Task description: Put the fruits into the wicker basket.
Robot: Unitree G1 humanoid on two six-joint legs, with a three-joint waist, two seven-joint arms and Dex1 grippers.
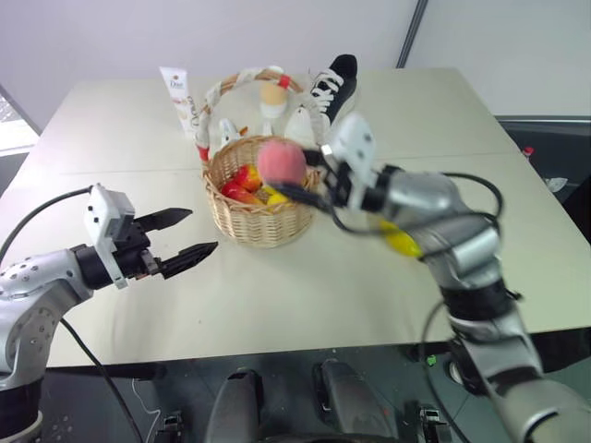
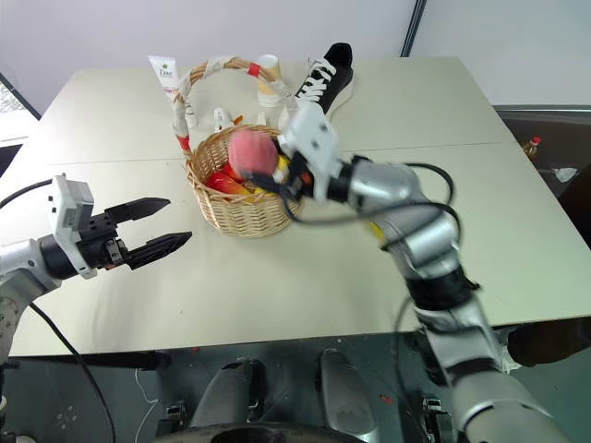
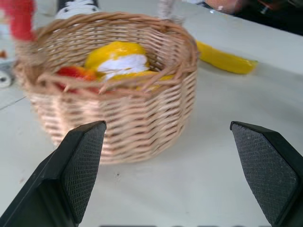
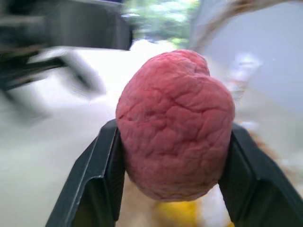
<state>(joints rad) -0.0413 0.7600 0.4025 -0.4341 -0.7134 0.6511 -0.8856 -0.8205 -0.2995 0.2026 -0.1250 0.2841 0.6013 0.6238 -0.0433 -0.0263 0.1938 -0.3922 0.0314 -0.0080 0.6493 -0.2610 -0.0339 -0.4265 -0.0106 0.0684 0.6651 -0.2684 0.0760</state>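
Left eye view: desk (image 1: 517, 203), wicker basket (image 1: 254, 217) mid-desk, right gripper (image 1: 297, 175) fingers clamping peach (image 1: 281, 162) over rim; banana (image 1: 399, 240) lying beside. Left gripper (image 1: 188, 233) idling, fingers spread. Centring over opening, clearing handle, before releasing.

A white table (image 1: 277, 305) carried everything. At its far side, behind the basket, a white tube (image 1: 181, 100) with dark lettering stood upright, cap end down. To the right of it stood a paper cup (image 1: 271, 98), pale with an orange band. Just right of the cup lay a black-and-white sneaker (image 1: 325, 90) with white laces, its black heel toward the far edge and its toe pointing toward the near side. The tube, cup and sneaker stood near one another in a loose row.
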